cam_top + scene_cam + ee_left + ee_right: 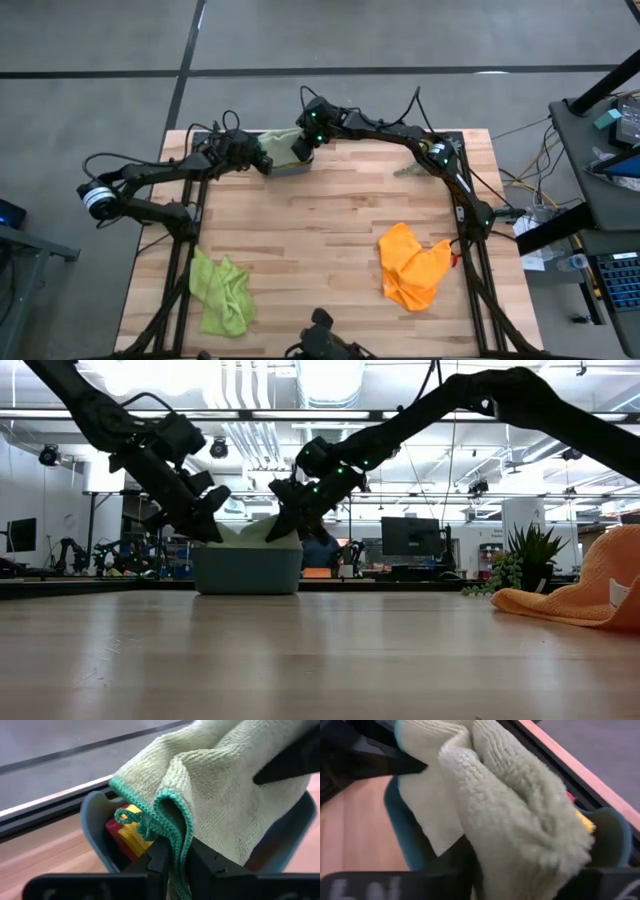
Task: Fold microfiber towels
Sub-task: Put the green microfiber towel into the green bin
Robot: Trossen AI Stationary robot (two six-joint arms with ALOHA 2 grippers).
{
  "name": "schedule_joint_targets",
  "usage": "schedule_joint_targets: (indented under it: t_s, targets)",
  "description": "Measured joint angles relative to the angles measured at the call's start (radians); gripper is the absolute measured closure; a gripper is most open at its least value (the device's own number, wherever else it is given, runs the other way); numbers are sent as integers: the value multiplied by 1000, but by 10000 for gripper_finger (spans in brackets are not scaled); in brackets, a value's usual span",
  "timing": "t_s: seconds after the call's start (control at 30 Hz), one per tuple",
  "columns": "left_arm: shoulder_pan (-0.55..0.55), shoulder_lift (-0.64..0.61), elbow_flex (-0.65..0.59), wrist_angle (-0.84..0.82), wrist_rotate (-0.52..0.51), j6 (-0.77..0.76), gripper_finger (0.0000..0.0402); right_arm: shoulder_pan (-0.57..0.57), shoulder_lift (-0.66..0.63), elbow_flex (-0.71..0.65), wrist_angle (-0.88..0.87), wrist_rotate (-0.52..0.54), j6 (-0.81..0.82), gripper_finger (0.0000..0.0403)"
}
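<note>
High view has both grippers meeting over the teal bin (290, 167) at the table's far edge. The left gripper (174, 862) has its fingers nearly shut, pinching the green-stitched hem of the pale sage towel (235, 785) between them. The right gripper (307, 140) grips the towel's other side, bunched fabric stuffed between its fingers. Yellow towel (134, 831) sits in the bin just beyond the left fingertips. Lime towel (222, 293) and orange towel (412, 265) lie well apart from both.

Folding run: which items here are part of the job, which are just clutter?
Job:
- pale green towel, both pincers on it over the bin
- orange towel
- lime towel
- yellow and pink towels in bin

Clutter:
- teal bin
- plant sprig
</note>
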Motion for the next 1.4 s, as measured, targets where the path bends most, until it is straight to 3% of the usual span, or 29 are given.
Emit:
schedule_joint_targets:
  t_s: [0.33, 0.93, 1.2, 1.4]
  targets:
    - [7, -33, 0, -8, -34, -1, 327, -8, 0, 31, -54, 13, -21, 207]
    - [27, -61, 10, -65, -49, -18, 228, -65, -13, 48, -85, 13, -78, 200]
    - [28, -105, 62, -42, -29, 159, 230, -108, -36, 48, -80, 14, -119, 202]
    - [28, -58, 60, 65, 74, 266, 294, -98, -53, 48, -39, 12, -205, 260]
